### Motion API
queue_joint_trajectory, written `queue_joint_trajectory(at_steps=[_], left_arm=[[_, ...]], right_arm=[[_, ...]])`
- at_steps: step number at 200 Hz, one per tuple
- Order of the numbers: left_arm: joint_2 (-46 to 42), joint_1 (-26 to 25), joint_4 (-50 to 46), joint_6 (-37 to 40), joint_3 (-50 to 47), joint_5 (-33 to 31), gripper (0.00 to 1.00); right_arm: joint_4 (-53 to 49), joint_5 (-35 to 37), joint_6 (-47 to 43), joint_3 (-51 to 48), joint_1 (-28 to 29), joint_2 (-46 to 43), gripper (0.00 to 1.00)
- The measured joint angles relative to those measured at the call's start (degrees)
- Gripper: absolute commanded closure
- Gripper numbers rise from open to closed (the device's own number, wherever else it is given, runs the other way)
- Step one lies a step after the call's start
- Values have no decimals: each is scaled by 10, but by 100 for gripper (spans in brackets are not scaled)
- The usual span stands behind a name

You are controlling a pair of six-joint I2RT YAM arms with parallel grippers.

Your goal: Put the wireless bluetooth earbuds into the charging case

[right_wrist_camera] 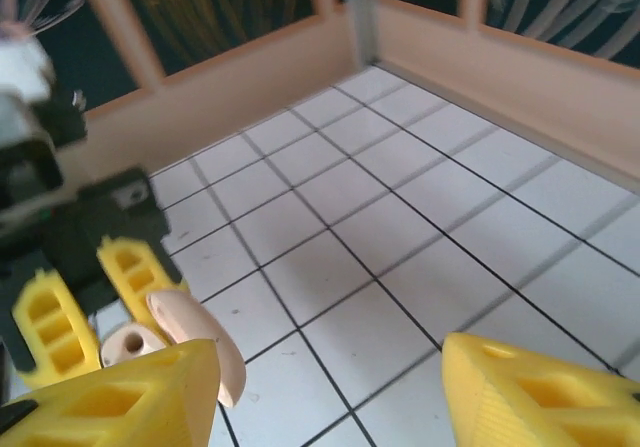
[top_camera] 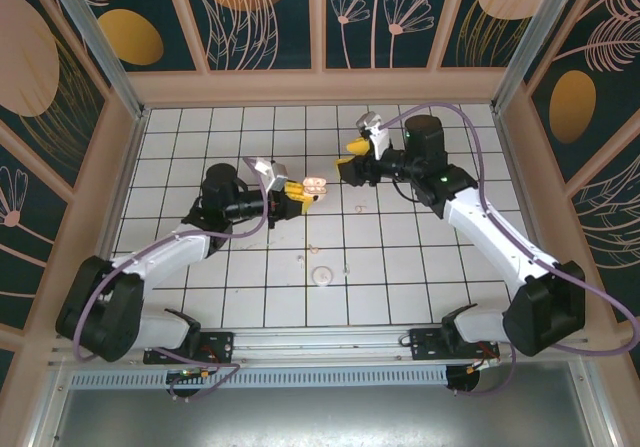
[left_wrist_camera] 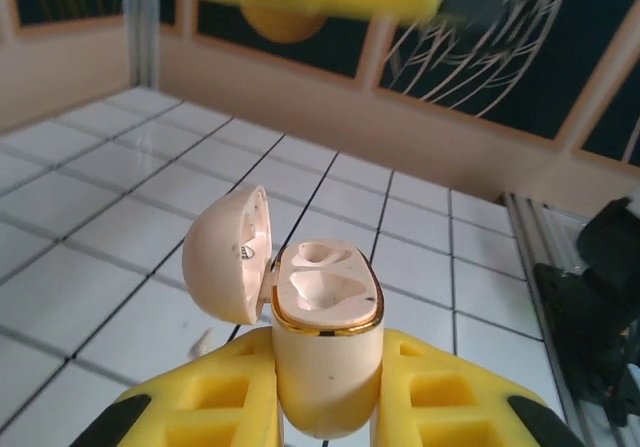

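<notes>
One charging case (left_wrist_camera: 325, 367) is clamped in the closed jaws of the left gripper (top_camera: 298, 193), over the tiled table (top_camera: 200, 267) near its middle. The case is seen as pale cream with a gold rim, its lid swung open leftward and its two sockets empty. One round disc (top_camera: 322, 276) is laid nearer the bases. The right gripper (right_wrist_camera: 330, 397) is held open, with nothing gripped.

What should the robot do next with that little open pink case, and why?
Probably lower the open, empty right hand to the tiny pale earbud lying on the white tiles: the left hand holds the cream charging case open, both sockets empty.
</notes>
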Motion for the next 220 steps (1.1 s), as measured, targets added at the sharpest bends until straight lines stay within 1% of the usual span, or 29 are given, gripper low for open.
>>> queue_joint_trajectory(at_steps=[18,36,51,67,79,88,106,136,157,172,183,220], left_arm=[[45,0,80,-58,-44,-28,81],[89,0,152,-118,-76,-53,82],[112,0,211,-163,-96,-71,82],[121,0,265,-200,-111,-88,82],[124,2,295,-220,-117,-97,82],[126,4,315,-232,-120,-101,83],[129,15,355,-253,-135,-105,82],[132,37,398,-264,-160,-99,83],[142,41,412,-269,-160,-94,84],[146,41,422,-273,-161,-94,84],[146,41,429,-275,-163,-94,84],[143,47,434,-277,-183,-101,84]], right_arm=[[-35,64,61,1,0,-5,39],[-107,116,137,3,0,2,39],[-160,137,186,3,4,15,39],[-207,155,231,-4,21,24,40],[-232,164,259,-16,42,25,40],[-252,168,280,-23,59,26,43],[-278,173,312,-31,78,40,45],[-298,175,342,-32,79,81,45],[-311,170,353,-32,77,103,46],[-322,166,360,-32,76,113,49],[-336,166,357,-28,76,123,52],[-385,187,315,36,72,196,51]])
